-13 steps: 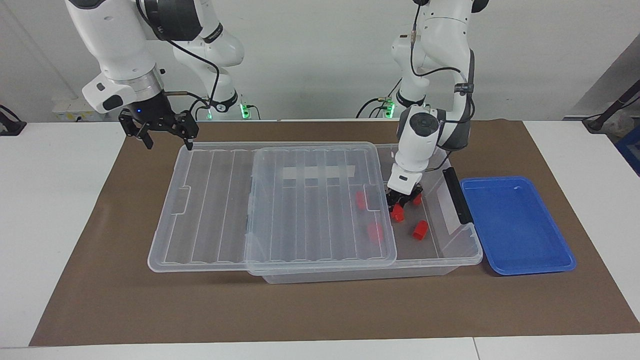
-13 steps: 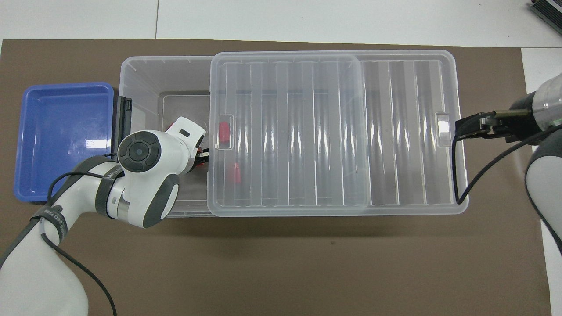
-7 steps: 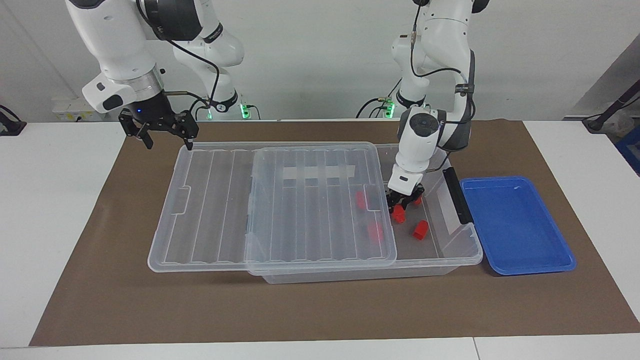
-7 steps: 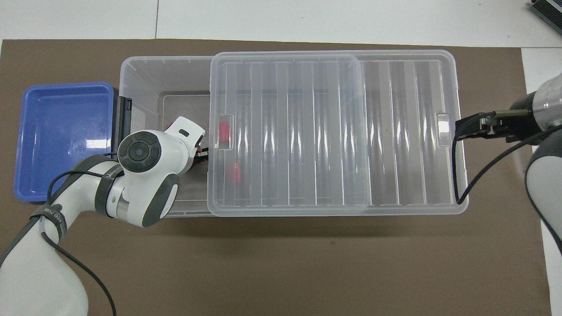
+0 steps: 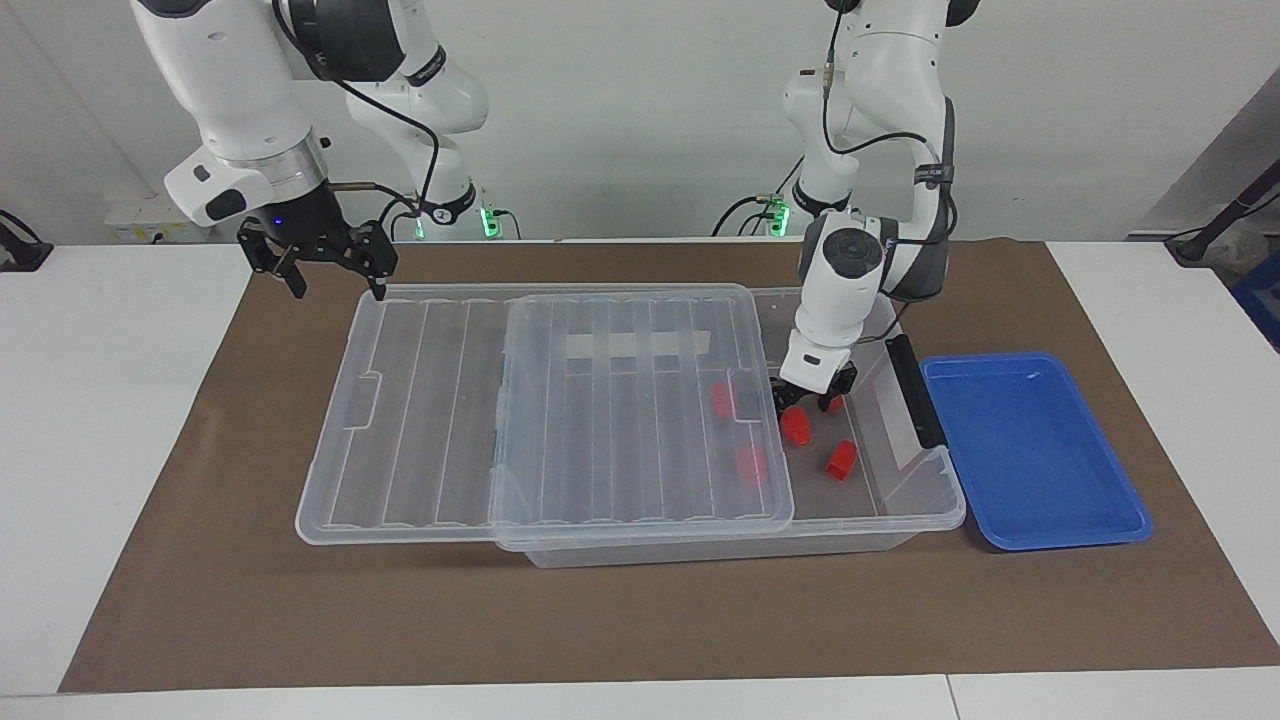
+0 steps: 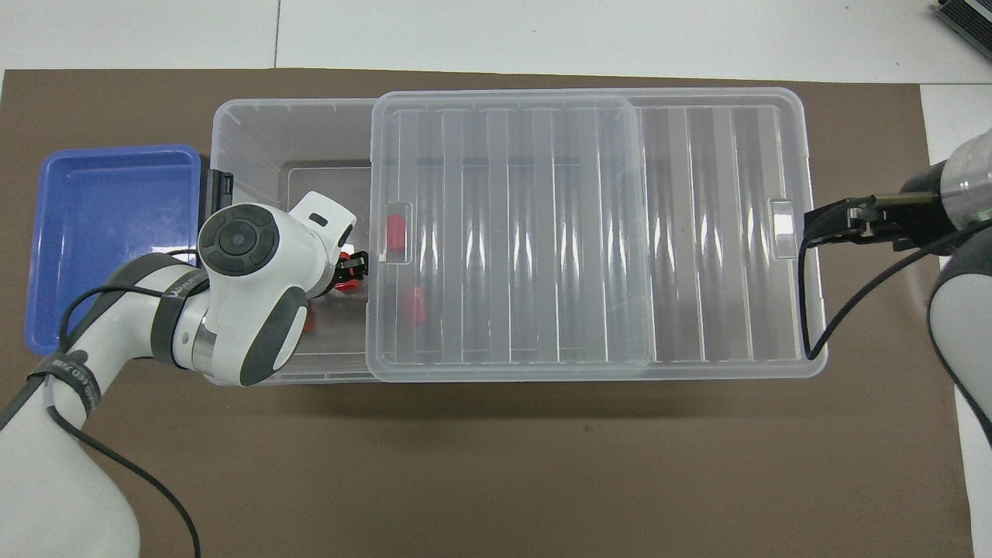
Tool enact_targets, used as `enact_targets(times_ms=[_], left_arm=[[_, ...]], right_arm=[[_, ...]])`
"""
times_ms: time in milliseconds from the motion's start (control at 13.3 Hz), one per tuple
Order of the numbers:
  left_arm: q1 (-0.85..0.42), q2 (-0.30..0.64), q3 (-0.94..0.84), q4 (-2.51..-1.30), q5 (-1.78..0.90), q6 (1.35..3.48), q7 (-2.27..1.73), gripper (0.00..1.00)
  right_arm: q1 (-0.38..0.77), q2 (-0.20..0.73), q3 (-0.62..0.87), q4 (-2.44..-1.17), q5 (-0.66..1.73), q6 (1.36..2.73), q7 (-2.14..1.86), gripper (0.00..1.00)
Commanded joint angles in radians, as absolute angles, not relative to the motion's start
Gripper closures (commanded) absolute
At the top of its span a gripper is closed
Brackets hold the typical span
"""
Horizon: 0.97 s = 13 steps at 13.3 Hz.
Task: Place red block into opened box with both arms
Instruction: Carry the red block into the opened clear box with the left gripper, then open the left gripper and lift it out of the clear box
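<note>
a: red plastic, small and chunky. the red block [image 5: 797,428] looks light and stiff, not something that would crush.

b: slick too, probably. where would a grip go?

a: across the wide body, not the narrower end, which could squirt out of a pinch. for now it lies on the floor of the box [image 5: 930,500], in the uncovered part toward the left arm's end of the counter [image 5: 100,400], just beside the edge of the lid [image 5: 600,420].

b: and the left gripper [image 5: 808,402]?

a: it hangs right over the block with its fingers apart. the block looks free beneath them, so the drop seems done.

b: other blocks?

a: two sit near it in the open, and two more [image 5: 750,465] show through the lid.

b: the right gripper [image 5: 335,280]?

a: spread open and holding nothing, waiting at the end of the slid-aside lid toward the right arm's end of the counter. whether a fingertip touches the rim cannot be told.

b: what does each view add?

a: the facing view shows the block's whole shape and the gripper above it. from overhead the left wrist hides nearly all of that, leaving only slivers of red. but overhead shows the right gripper lined up with the small tab [image 6: 781,229] on the lid's end.
</note>
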<state>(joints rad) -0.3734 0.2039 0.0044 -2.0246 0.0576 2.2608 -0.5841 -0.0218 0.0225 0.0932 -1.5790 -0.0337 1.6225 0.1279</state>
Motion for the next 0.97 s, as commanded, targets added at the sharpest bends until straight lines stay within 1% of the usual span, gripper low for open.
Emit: enact_targets(times_ms=[0,150,300,450,675,900], left_arm=[[-0.367,0.158,0.009,-1.929,0.077,2.081,-0.58,0.13],[-0.353,0.112,0.011,-1.873,0.077,1.953,-0.571,0.13],[-0.328,0.08,0.011,-1.791,0.08,1.797,-0.552,0.13],[-0.263,0.049,0.011,-1.702,0.106,1.668,-0.407,0.13],[-0.14,-0.029,0.011,-1.697,0.104,1.617,-0.179,0.13],[-0.052,-0.06,0.011,-1.698,0.106,1.603,-0.004,0.06]], right_arm=[[-0.034,-0.005,0.097,-1.612,-0.015,1.644,0.135,0.0],[-0.034,-0.005,0.097,-1.612,-0.015,1.644,0.135,0.0],[-0.034,-0.005,0.097,-1.612,-0.015,1.644,0.135,0.0],[-0.034,-0.005,0.097,-1.614,-0.015,1.644,0.135,0.0],[-0.034,-0.005,0.097,-1.614,-0.015,1.644,0.135,0.0],[-0.034,-0.005,0.097,-1.612,-0.015,1.644,0.135,0.0]])
